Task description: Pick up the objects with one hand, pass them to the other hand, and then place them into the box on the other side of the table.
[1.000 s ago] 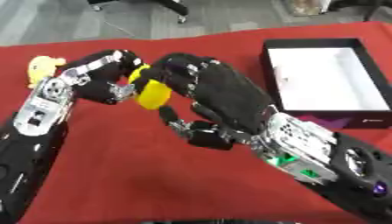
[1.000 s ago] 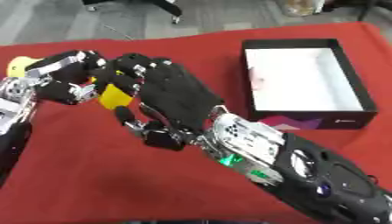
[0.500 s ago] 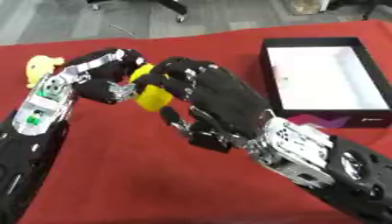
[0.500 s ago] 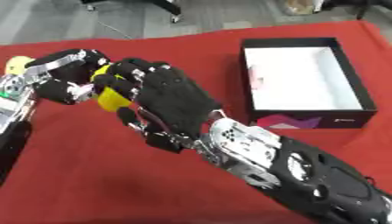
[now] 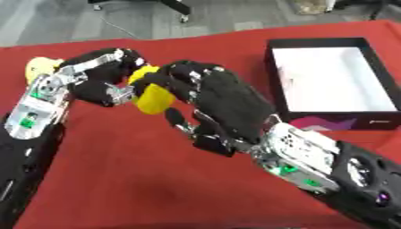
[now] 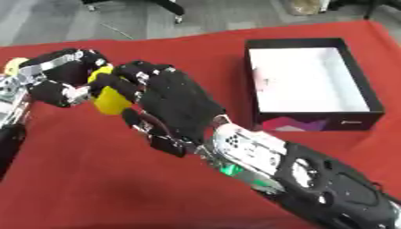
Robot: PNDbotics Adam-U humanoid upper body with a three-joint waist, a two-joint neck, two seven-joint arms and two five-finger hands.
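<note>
A yellow object (image 5: pixel 154 99) hangs above the red table, left of centre, caught between both hands. My left hand (image 5: pixel 95 79) comes in from the left with its fingers curled round the object's left side. From the lower right my right hand (image 5: pixel 227 105) covers it, fingers curled over its top and right side, thumb (image 5: pixel 177 119) just below it. Much of the object is hidden by the fingers. The black box (image 5: pixel 322 122) with a white inside stands at the right of the table, with nothing visible in it.
A second pale yellow thing (image 5: pixel 37 67) lies on the red cloth (image 5: pixel 117 179) at the far left, behind my left forearm. Grey floor runs beyond the table's far edge. My right forearm crosses the lower right of the table.
My right hand has dipped slightly, its fingers still curled over the yellow object. The left hand keeps its hold and has barely shifted.
</note>
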